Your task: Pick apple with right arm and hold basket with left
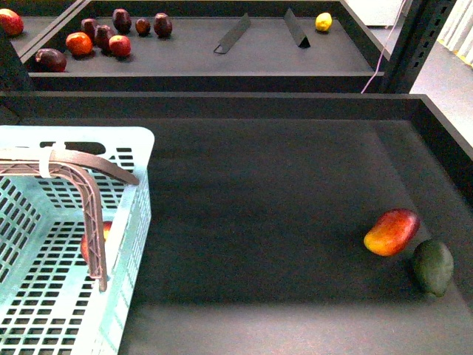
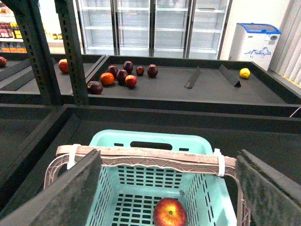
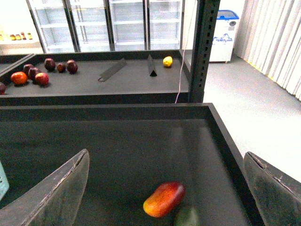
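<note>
The apple (image 2: 170,213), red with a yellow patch round its stem, lies on the slotted floor of the light-blue basket (image 2: 150,137). In the front view the basket (image 1: 111,135) fills the near left corner, and the apple (image 1: 108,231) shows only partly behind the grey-brown handle (image 1: 81,174). My left gripper (image 2: 169,162) is open just above that handle (image 2: 155,160), one finger on each side, touching nothing. My right gripper (image 3: 165,155) hangs open and empty over the right side of the tray. Neither gripper shows in the front view.
A red-orange mango (image 1: 392,231) and a dark green fruit (image 1: 433,267) lie together at the tray's right, below my right gripper. The tray has raised dark walls (image 1: 443,140). The rear shelf holds several dark red fruits (image 1: 103,37), a lemon (image 1: 324,21) and two dividers (image 1: 233,35).
</note>
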{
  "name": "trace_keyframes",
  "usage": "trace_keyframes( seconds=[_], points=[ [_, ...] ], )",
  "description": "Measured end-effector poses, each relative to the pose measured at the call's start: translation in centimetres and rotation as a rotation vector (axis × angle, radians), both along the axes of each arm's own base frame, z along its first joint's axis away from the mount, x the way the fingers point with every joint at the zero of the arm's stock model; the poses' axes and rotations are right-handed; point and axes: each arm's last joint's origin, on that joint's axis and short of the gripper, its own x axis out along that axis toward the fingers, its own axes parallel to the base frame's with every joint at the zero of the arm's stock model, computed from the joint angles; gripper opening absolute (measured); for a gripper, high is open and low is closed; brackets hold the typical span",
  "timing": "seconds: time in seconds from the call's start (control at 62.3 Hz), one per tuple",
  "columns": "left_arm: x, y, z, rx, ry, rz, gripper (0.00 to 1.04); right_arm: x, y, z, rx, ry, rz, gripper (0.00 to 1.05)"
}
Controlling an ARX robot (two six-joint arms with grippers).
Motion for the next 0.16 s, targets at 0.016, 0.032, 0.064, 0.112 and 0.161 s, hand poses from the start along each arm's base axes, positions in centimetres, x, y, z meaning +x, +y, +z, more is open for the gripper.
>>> trace_keyframes(
  seconds=[0.016, 0.032, 0.064, 0.112, 0.161],
  points=[
    [0.0, 0.0, 0.0, 0.0, 0.0, 0.0, 0.99, 0.0, 0.0, 0.0, 0.0, 0.0, 0.0, 0.96],
    [0.0, 0.0, 0.0, 0.002, 0.0, 0.0, 0.99, 0.0, 0.0, 0.0, 0.0, 0.0, 0.0, 0.96],
    [0.0, 0.0, 0.0, 0.002, 0.0, 0.0, 0.97, 0.0, 0.0, 0.0, 0.0, 0.0, 0.0, 0.96],
    [0.0, 0.0, 0.0, 0.002, 0.0, 0.0, 0.97, 0.0, 0.0, 0.0, 0.0, 0.0, 0.0, 0.96],
    [0.0, 0.0, 0.0, 0.002, 0.0, 0.0, 0.97, 0.0, 0.0, 0.0, 0.0, 0.0, 0.0, 0.96]
  ],
)
